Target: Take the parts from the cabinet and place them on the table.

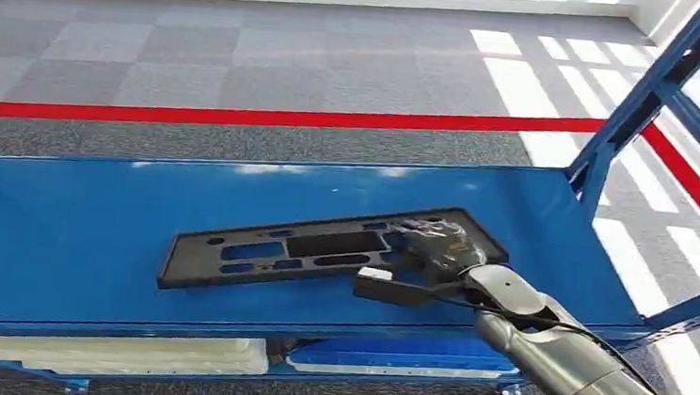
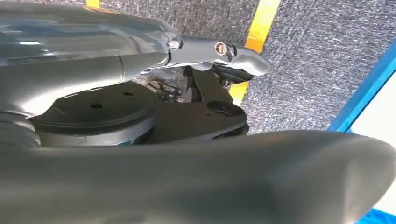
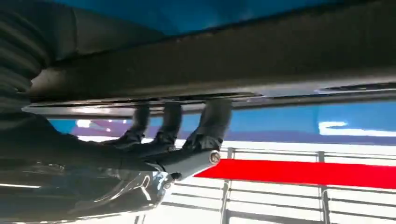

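Head view, right hand (image 1: pixel 437 247) gripping black part (image 1: pixel 323 247), right end.

The part (image 1: pixel 323 249) is a flat, long black panel with several slots and cut-outs through which blue shows; it lies flat on the blue cart shelf (image 1: pixel 70 223), its long side running roughly along the shelf and slightly skewed, its right end farther back; the right robot hand (image 1: pixel 437 247) grips that right end, fingers (image 3: pixel 212 121) curled over the panel's edge; white and blue parts lie on the tier below.
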